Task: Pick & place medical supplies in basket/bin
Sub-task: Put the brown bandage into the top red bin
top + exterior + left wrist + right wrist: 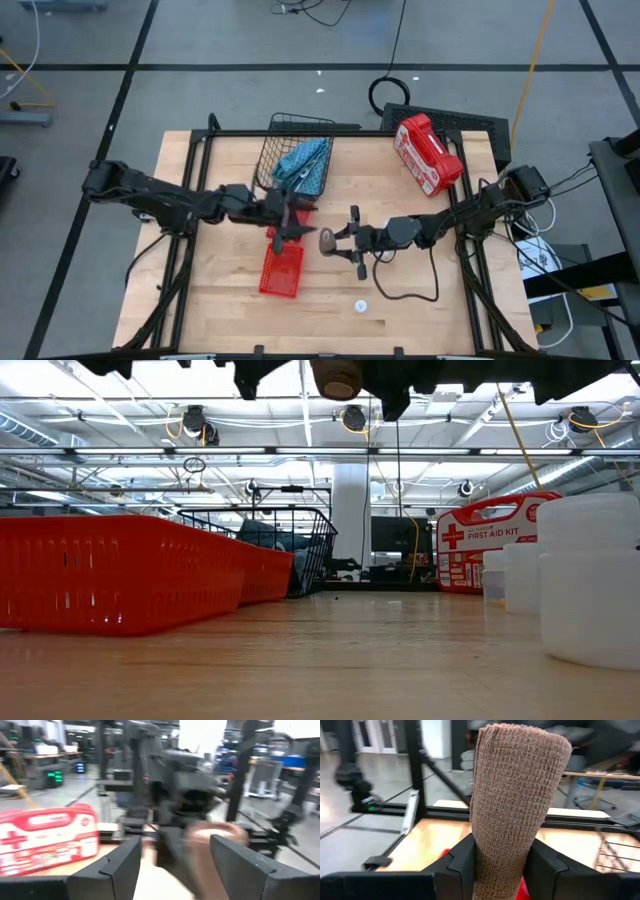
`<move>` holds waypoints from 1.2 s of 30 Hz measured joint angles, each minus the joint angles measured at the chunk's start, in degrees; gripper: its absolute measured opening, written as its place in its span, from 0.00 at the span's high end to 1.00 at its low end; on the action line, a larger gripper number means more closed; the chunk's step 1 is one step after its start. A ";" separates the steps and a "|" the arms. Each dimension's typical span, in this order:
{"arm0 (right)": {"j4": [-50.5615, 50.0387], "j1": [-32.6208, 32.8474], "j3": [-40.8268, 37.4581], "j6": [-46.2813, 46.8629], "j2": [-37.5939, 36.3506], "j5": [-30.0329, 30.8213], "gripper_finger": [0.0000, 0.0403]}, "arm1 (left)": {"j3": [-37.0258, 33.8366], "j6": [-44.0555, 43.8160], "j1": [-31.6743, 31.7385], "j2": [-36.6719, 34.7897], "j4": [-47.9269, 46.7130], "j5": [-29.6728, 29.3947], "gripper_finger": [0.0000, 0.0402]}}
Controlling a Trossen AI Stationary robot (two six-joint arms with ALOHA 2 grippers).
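Brown bandage roll, one in number, sits clamped between the fingers of the right pincer, held above the bench near its middle. Facing it, the left pincer hangs with its fingers spread and nothing between them, above the two red bins. One black wire basket stands at the far edge, with one light-blue pouch inside. One red and white first-aid case lies further right. One small white vial rests near the front edge.
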 joint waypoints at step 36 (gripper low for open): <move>2.33 -0.80 -0.04 -3.08 -0.02 4.31 0.70 | 0.04 -1.38 -1.99 9.31 10.53 0.99 0.14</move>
